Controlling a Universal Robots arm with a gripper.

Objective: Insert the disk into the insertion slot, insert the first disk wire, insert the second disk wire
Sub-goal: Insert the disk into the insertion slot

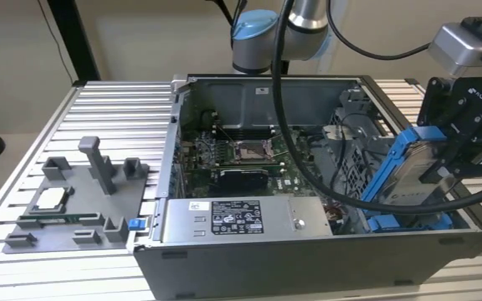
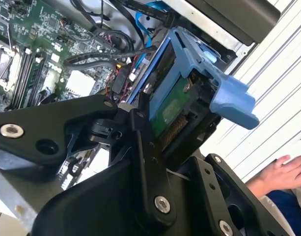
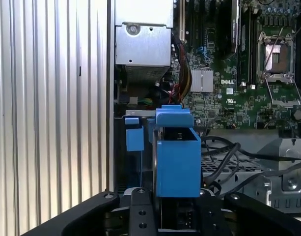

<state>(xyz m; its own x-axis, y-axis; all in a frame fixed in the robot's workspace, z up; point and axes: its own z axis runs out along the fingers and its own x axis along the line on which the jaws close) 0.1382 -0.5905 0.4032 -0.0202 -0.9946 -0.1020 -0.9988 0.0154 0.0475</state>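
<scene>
Gripper (image 1: 444,168) is clamped on the disk (image 1: 415,179), with its black fingers (image 2: 140,125) pressed against the drive's sides in the second wrist view. The disk, in its blue carrier, leans tilted with its lower end at the insertion slot (image 1: 408,221), at the exterior view's right end of the open computer case (image 1: 308,257).

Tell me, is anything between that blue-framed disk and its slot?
Nothing plainly blocks it. The pincer holds the disk tilted over the blue rails of the insertion slot. Loose black cables lie close beside the disk, and a thick black cable crosses it in the exterior view; whether that lies in the path I cannot tell.
</scene>
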